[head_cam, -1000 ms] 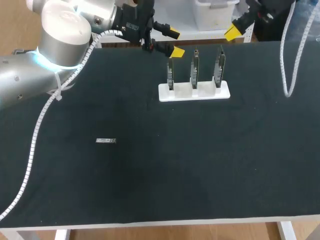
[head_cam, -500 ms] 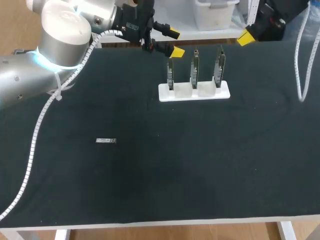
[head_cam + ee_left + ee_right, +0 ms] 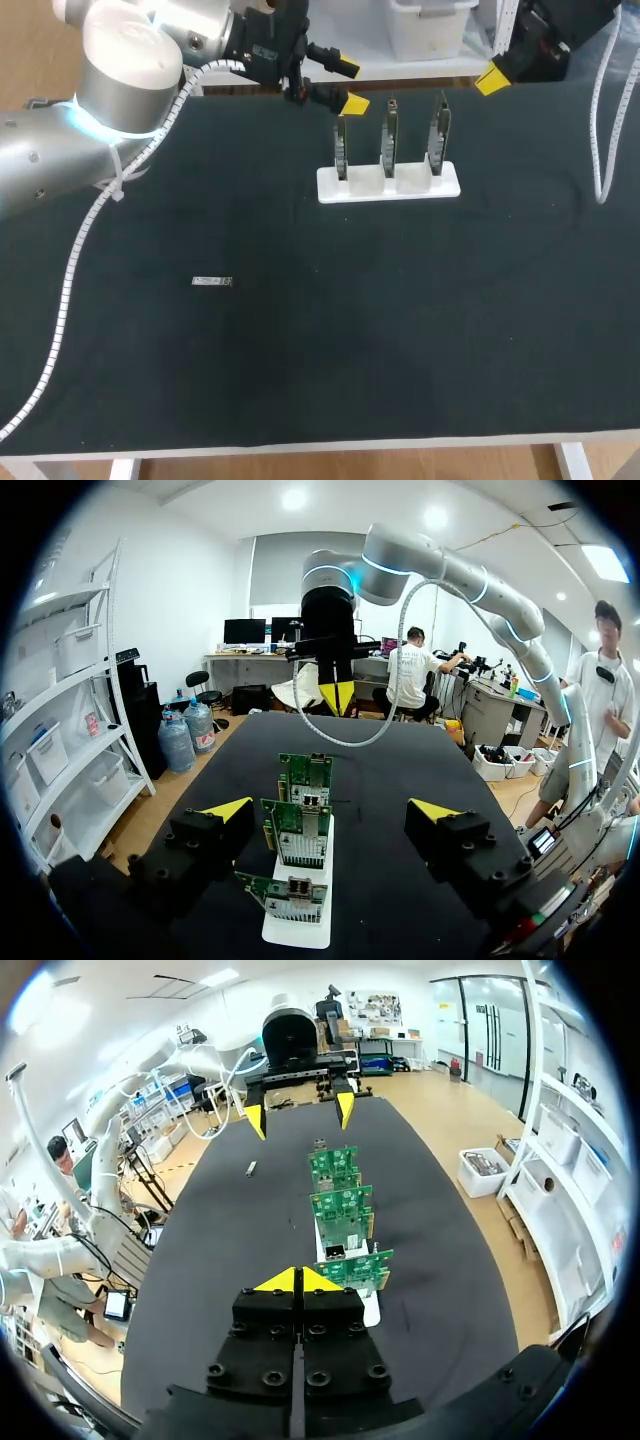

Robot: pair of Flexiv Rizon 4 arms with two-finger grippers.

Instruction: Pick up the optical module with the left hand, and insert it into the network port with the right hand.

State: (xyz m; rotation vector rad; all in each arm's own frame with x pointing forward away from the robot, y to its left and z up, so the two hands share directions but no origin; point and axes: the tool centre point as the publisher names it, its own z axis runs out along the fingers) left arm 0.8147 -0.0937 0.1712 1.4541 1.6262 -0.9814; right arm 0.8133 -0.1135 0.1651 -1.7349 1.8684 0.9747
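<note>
Small silver optical module (image 3: 211, 281) toward black worktop's (image 3: 400, 330) left edge; white stand (image 3: 388, 183) of green network cards (image 3: 388, 125) by far edge; left gripper (image 3: 347, 85) wide beside it, right gripper (image 3: 300, 1280) closed on nothing.

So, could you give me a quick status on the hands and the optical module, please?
Left hand open, empty, near the card rack. Right hand shut, empty. Optical module flat on the table, untouched, nothing blocking it.

Table (image 3: 400, 350) — black matte top (white rim along the near edge)
</note>
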